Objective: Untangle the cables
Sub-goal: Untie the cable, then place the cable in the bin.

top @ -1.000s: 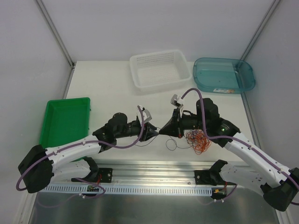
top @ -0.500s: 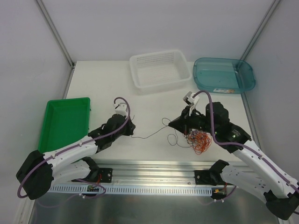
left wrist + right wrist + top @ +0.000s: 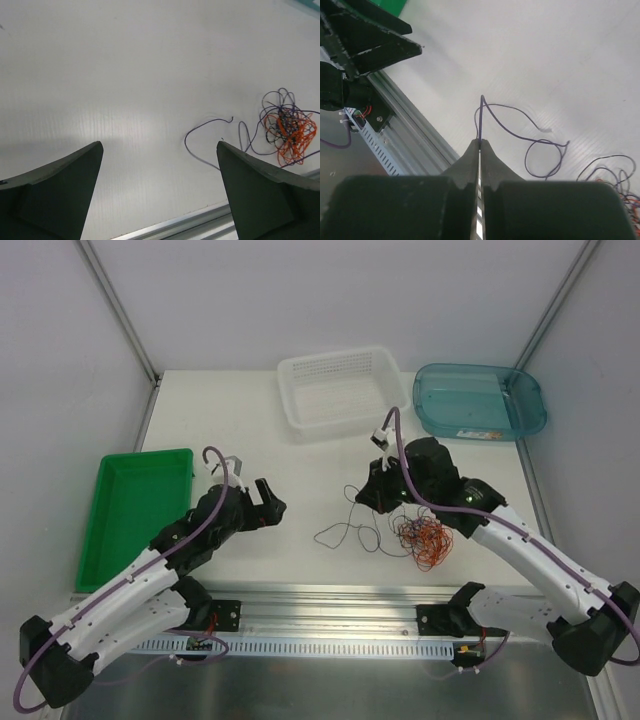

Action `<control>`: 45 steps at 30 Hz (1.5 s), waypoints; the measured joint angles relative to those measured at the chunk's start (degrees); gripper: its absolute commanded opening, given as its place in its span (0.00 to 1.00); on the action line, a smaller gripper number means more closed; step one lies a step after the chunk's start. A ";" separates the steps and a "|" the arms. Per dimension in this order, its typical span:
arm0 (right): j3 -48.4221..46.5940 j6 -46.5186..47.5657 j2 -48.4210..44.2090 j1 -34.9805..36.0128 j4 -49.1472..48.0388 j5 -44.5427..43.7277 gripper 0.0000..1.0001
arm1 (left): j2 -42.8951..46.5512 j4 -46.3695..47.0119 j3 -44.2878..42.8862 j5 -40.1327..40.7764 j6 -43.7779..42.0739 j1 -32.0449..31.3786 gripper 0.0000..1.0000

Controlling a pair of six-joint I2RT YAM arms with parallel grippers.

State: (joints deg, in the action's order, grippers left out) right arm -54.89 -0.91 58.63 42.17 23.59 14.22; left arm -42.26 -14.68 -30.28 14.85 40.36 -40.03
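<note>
Both of my grippers are raised well above the white tabletop [image 3: 230, 420]. My right gripper [image 3: 480, 142] has its fingers pressed together, and a thin dark loose strand [image 3: 512, 134] comes out from between their tips, rises a little, then loops away across the surface ahead of them. Just right of that gripper and behind its tips lies the tangle of thin orange, red and dark cables [image 3: 425, 538], resting on the table beside my right forearm; the strand's loops reach it. My left gripper [image 3: 159, 145] stands with its fingers wide apart and nothing between them, above bare table, the strand's free end ahead of it and the tangle further off to its right. Well to the left of it is a green rectangular plastic tray [image 3: 135, 505]. Beyond both grippers, at the far edge, sit a white perforated plastic basket [image 3: 340, 390] and, right of it, a teal translucent plastic tub [image 3: 480, 400]
</note>
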 measured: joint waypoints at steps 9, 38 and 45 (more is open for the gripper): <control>-35.10 8.44 12.81 0.09 7.15 -6.60 0.01 | 4.98 -7.45 -8.96 -0.35 -5.29 0.09 0.99; -73.18 32.57 40.72 -9.60 -28.63 -21.16 0.01 | -4.44 -12.61 -10.08 -2.97 -19.56 11.28 0.99; -59.65 30.03 44.81 -13.99 -31.19 -22.69 0.01 | -4.35 -11.91 -10.64 -4.09 -21.97 11.28 0.99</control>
State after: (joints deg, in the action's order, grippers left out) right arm -114.54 29.12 103.44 28.18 -7.60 -8.47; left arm -46.61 -26.59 -40.93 10.76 18.39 -28.75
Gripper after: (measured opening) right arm 0.011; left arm 0.992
